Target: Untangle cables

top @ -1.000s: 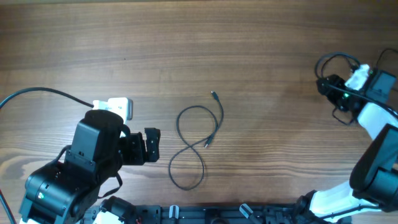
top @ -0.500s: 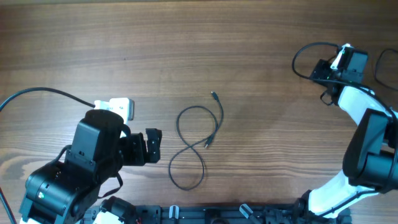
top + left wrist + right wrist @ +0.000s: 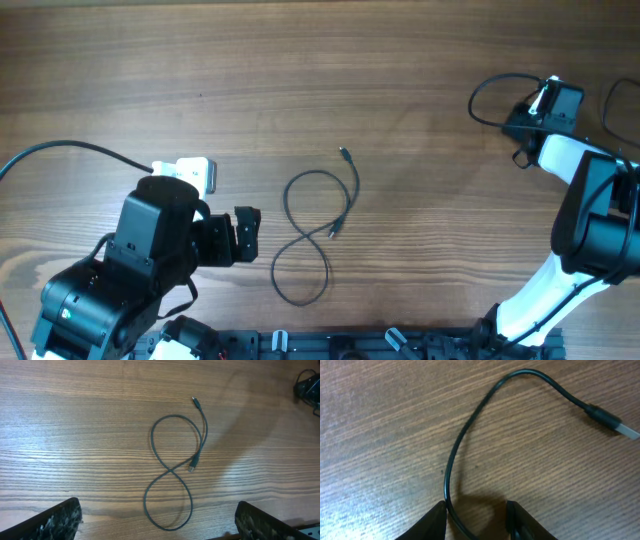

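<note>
Left fingers [image 3: 55,520] gape empty, right fingers [image 3: 432,522] sit narrowly parted astride one thin black cord [image 3: 470,425]; second thin black cord [image 3: 172,469] lies separate, figure-eight on wooden tabletop [image 3: 400,60], uncrossing pending.

Overhead: even, diffuse light on bench [image 3: 400,60]; shadows faint. Left wrist: sharp mid-frame, broad soft shadow band upper right; left hand [image 3: 157,517] fingers [image 3: 50,520] blurred at the bottom corners. Right wrist: bluish glare lower left, dark shadow under cable [image 3: 600,414] at bottom edge.

Thin black cable [image 3: 172,470] lies in a figure-eight mid-table; second cable [image 3: 470,421] arcs far right.
</note>
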### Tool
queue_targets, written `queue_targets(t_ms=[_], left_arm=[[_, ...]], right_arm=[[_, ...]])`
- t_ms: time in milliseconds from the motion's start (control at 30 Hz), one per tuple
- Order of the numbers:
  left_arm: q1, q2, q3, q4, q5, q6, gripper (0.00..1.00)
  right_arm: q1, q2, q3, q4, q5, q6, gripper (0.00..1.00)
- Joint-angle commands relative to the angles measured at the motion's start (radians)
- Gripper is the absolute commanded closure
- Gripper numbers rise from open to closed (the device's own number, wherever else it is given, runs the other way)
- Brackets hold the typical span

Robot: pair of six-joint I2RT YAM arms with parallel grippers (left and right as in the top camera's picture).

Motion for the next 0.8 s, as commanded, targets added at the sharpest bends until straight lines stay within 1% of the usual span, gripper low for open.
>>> queue_targets(t_ms=[0,33,67,100,200,233,267,367,433,500,567,600,633,667,700,767], left_arm=[[-0.001,-0.004,0.000,0.003,0.016,0.001,0.00],[-0.001,-0.004,0.000,0.003,0.016,0.002,0.00],[-0.001,-0.004,0.000,0.003,0.016,0.002,0.00],[-0.001,-0.004,0.000,0.003,0.016,0.002,0.00],[-0.001,-0.004,0.000,0.003,0.016,0.002,0.00],[-0.001,-0.004,0.000,0.002,0.016,0.002,0.00],[-0.001,-0.004,0.000,0.000,0.016,0.002,0.00],[-0.001,-0.004,0.000,0.000,0.016,0.002,0.00],[-0.001,-0.004,0.000,0.000,0.016,0.002,0.00],[-0.001,-0.004,0.000,-0.001,0.016,0.002,0.00],[-0.001,-0.004,0.000,-0.001,0.016,0.002,0.00],[-0.001,-0.004,0.000,0.000,0.016,0.002,0.00],[-0.001,-0.004,0.000,0.000,0.016,0.002,0.00],[-0.001,-0.004,0.000,0.000,0.016,0.002,0.00],[-0.001,-0.004,0.000,0.000,0.016,0.002,0.00],[-0.001,-0.004,0.000,0.000,0.016,0.002,0.00]], right_arm=[[-0.004,0.080,-0.012,-0.026,-0.006,0.032,0.75],[-0.005,0.079,-0.012,-0.031,-0.019,0.035,0.85],[-0.005,0.079,-0.012,-0.036,-0.028,0.039,0.92],[-0.005,0.079,-0.012,-0.042,-0.028,0.051,0.96],[-0.031,0.055,0.005,-0.099,-0.037,0.091,0.96],[-0.057,0.025,0.021,-0.137,-0.044,0.131,0.96],[-0.077,-0.001,0.033,-0.160,-0.054,0.138,0.96],[-0.211,-0.170,0.109,-0.283,-0.073,0.136,0.96],[-0.303,-0.267,0.154,-0.336,-0.068,0.150,0.96],[-0.410,-0.356,0.166,-0.345,-0.074,0.227,0.96],[-0.526,-0.412,0.166,-0.340,-0.159,0.267,0.96],[-0.557,-0.412,0.165,-0.345,-0.211,0.282,0.91],[-0.566,-0.406,0.162,-0.357,-0.231,0.306,0.67],[-0.567,-0.400,0.162,-0.381,-0.230,0.334,0.30],[-0.560,-0.392,0.162,-0.410,-0.227,0.358,0.17],[-0.526,-0.372,0.162,-0.477,-0.215,0.401,0.12]])
